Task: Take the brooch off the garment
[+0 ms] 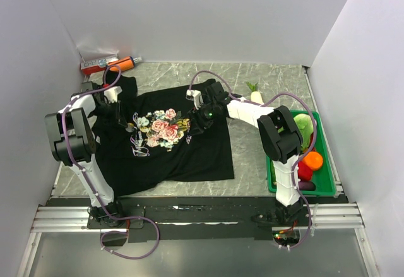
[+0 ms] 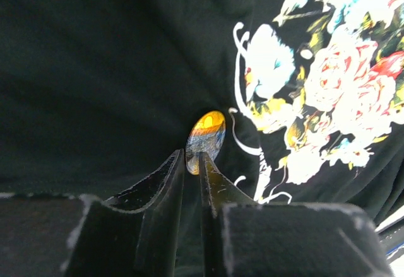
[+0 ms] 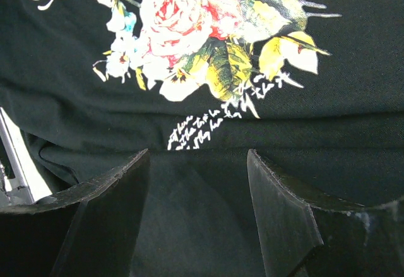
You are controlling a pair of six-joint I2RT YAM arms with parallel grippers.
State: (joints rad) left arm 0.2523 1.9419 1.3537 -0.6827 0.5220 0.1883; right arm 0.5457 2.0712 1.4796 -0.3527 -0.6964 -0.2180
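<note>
Left wrist view gives the reason for the whole arrangement: the brooch (image 2: 206, 138), a small gold oval with a bluish sheen, sits on the black cloth just beside the white swirls at the left edge of the rose print (image 2: 341, 88), and the left gripper (image 2: 191, 158) has its two fingers drawn almost together on the edge of the piece nearest the camera. Only a thin slit shows between them, with the rim of the brooch in it, so this looks like a pinch on the brooch, taken at the rim because that is the only part standing proud of the fabric. From above, the garment (image 1: 189, 157) lies spread flat on the table (image 1: 265, 75), print upward, which leaves the pin open to a low approach from the left. The right gripper (image 3: 199, 154) is spread wide, its fingers low over plain black cloth on the right side of the print, well apart from the brooch; whether they press the fabric I cannot tell. Its place suggests an anchor, so that the shirt does not lift when the brooch is drawn away.
</note>
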